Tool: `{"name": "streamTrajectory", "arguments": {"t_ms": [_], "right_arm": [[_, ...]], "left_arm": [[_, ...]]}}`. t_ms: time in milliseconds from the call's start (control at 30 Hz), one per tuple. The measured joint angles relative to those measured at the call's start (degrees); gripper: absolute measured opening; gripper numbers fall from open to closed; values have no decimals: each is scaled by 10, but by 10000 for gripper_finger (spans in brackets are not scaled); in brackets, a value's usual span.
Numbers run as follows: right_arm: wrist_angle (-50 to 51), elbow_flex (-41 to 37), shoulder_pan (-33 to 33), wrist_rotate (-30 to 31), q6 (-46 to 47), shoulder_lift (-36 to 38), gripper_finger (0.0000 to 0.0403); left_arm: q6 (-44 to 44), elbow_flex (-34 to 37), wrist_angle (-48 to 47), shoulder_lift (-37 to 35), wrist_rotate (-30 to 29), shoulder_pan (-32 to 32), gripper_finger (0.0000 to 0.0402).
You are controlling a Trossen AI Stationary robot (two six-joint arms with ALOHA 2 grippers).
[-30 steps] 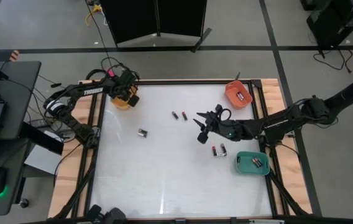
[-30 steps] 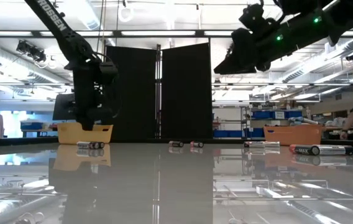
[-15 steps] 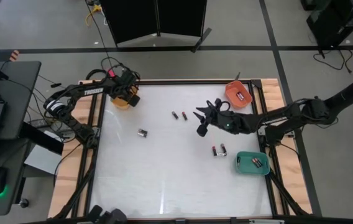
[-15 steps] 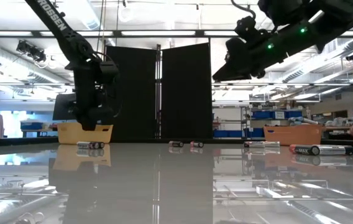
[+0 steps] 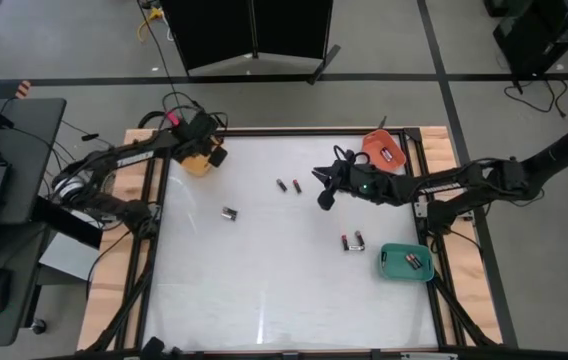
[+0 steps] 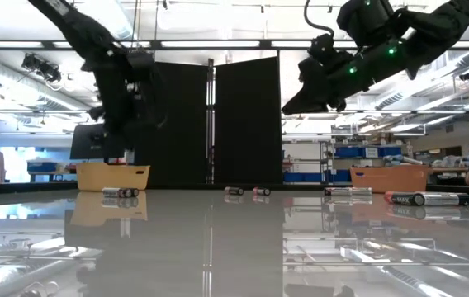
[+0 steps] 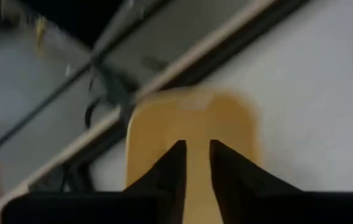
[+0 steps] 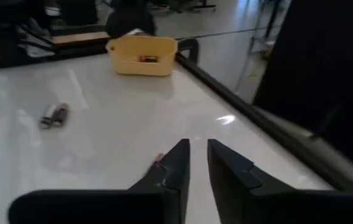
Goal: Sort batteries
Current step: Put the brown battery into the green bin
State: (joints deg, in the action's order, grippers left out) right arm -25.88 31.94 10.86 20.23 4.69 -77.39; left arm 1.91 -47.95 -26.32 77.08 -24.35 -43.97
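The right gripper [image 5: 324, 190] hangs above the white tabletop [image 5: 264, 280], right of centre, with its two dark fingers [image 8: 175, 163] drawn to a narrow slot and nothing between them. Just left of it lie two small dark cylindrical batteries with red ends [image 5: 288, 185], side by side. Two more dark cells with silvery parts sit together further left, and a pair of dark-and-red cells [image 5: 352, 241] lies nearer, beside the green rectangular tray [image 5: 394, 270], which already holds some. The red-orange tray [image 5: 369, 150] at the far right holds others.

The left gripper [image 5: 204, 140] hovers over the yellow-orange plastic tray [image 7: 189, 134] at the far left corner, its fingers [image 7: 175, 163] also close together and empty.

The main risk, as I judge it, is the right gripper's slim gap: lowered onto the two cells, a fingertip could land on top and roll one away, or pinch both. Cylinders on this glossy surface likely roll easily. Mixing sizes into the wrong tray is another hazard, since the cells look much alike from above.
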Motion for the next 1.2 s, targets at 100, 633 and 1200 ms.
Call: {"name": "streamTrajectory", "arguments": {"t_ms": [100,633,1200], "right_arm": [[13,0,14,-19,16,0,28],[182,46,64,-110,76,-2,22],[572,185,-69,-103,289,-3,33]], "left_arm": [[-6,33,76,-43,21,29,43],[-45,271,671,-82,414,72,10],[-28,278,677,-82,480,90,10]]}}
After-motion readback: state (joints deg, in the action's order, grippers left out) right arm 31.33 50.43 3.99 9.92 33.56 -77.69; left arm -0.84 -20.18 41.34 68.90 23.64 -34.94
